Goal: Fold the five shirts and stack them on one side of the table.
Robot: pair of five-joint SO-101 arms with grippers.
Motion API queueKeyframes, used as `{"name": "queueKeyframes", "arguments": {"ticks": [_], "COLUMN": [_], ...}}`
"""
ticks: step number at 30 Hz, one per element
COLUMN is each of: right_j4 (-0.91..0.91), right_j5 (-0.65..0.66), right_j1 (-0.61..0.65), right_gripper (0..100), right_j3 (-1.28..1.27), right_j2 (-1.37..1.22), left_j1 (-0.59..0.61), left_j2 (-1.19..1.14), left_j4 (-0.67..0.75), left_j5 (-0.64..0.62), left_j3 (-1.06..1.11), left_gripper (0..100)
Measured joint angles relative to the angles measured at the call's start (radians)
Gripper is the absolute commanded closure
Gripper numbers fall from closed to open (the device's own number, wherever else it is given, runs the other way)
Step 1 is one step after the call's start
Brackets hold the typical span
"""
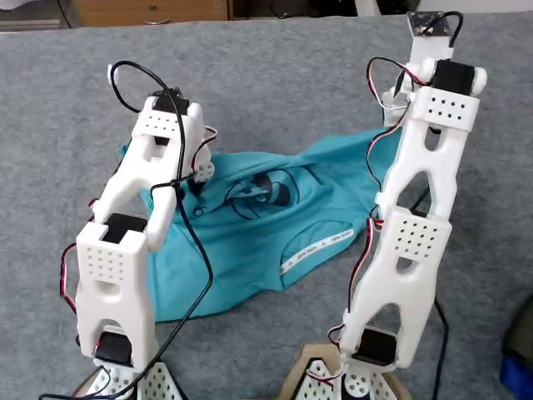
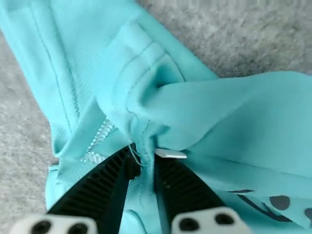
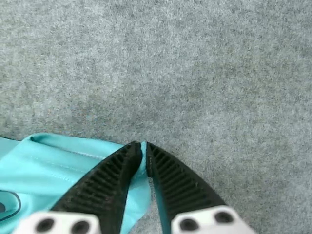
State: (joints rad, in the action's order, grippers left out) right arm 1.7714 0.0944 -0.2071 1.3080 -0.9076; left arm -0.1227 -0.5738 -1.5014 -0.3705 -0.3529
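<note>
1. Teal shirt (image 1: 250,233) sits crumpled at centre of high view, on the grey table (image 1: 275,75), betw. the two arms.
2. Left gripper (image 2: 143,158): jaws pinched tight on a bunched seam at the shirt's upper-left part, fabric gathered into folds.
3. Right gripper (image 3: 144,147): jaws together on the shirt's thin edge, upper right in high view, w/ bare table beyond.
</note>
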Motion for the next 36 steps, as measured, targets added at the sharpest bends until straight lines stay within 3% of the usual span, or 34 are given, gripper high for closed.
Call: {"name": "queueKeyframes", "arguments": {"ticks": [5,14,21,29,36], "right_j4": [0.0,0.0,-0.002,-0.066,-0.123], "right_j5": [-0.002,-0.103,-0.215,-0.258,-0.258], "right_j1": [0.0,0.063,0.135,0.135,0.135], "right_gripper": [99.3,99.4,99.4,99.4,99.4], "right_j3": [0.0,0.112,0.298,0.324,0.338], "right_j2": [0.0,0.075,0.278,0.651,0.945], "left_j1": [0.0,-0.023,-0.021,-0.021,-0.021], "left_j2": [0.0,-0.002,0.081,0.414,0.801], "left_j4": [-0.037,-0.239,-0.25,-0.25,-0.25], "left_j5": [0.032,0.405,0.448,0.448,0.448], "left_j3": [-0.14,-0.776,-1.175,-1.204,-0.908], "left_gripper": [98,98,98,98,98]}}
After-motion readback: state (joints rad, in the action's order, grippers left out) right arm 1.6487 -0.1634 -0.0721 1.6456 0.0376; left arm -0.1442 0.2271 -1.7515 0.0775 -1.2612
